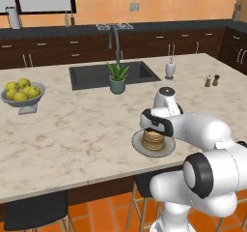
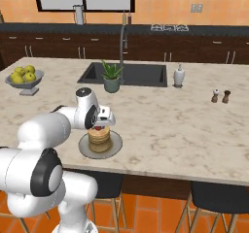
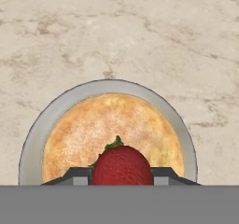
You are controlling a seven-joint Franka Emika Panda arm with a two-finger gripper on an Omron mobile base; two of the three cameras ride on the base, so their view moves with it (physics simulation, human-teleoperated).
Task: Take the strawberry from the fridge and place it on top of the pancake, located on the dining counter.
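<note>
**Clerk:** Bench stock, left to right?

**Arm:** Item one: fruit bowl (image 1: 22, 94), far left, yellow-green fruit. Item two: potted plant (image 1: 117, 78), by the sink (image 1: 91, 74). Item three: pancake (image 3: 112, 136) on its plate (image 3: 35, 134), front of the dining counter (image 1: 72, 129).

**Clerk:** And the strawberry?

**Arm:** Strawberry (image 3: 122, 166): pinched between my jaws, which I hold narrow around it; my gripper (image 2: 99, 125) sits directly over the stack. The pancake lies straight below, its centre a little ahead of the berry. Judged next move: lower, then release.
</note>
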